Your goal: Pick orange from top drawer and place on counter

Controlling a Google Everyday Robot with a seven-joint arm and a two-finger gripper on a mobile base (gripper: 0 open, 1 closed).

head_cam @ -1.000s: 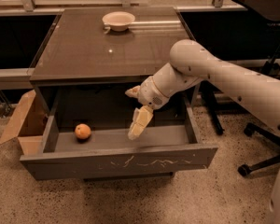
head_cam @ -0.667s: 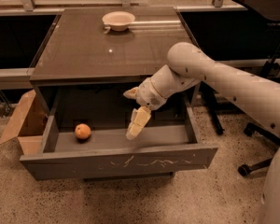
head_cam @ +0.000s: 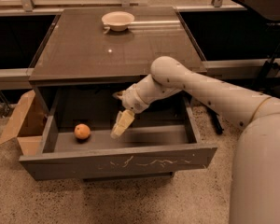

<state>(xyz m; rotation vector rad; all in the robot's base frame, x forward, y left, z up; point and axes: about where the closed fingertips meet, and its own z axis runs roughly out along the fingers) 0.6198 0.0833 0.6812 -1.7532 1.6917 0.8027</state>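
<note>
Left of the top drawer (head_cam: 116,163), a brown cardboard box (head_cam: 17,125) stands on the floor with its flaps open, just beside the drawer's left wall and out of the job. The drawer is pulled well out from under the desk (head_cam: 84,55), so its grey floor is exposed from above, which is what lets the arm reach in. The orange (head_cam: 82,131) rests on that floor in the drawer's left part, near the left wall, with nothing touching it.

Toward the drawer's middle, the claw (head_cam: 122,124) hangs inside the drawer, pointed down and a little leftward, to the right of the fruit and apart from it. It holds nothing; it is fully open. The tilt suggests an approach to the fruit.

The white arm (head_cam: 210,90) crosses the drawer's right wall from the right. Behind the drawer, a pale bowl (head_cam: 118,20) sits at the desk's far edge, leaving room to set the orange down.
</note>
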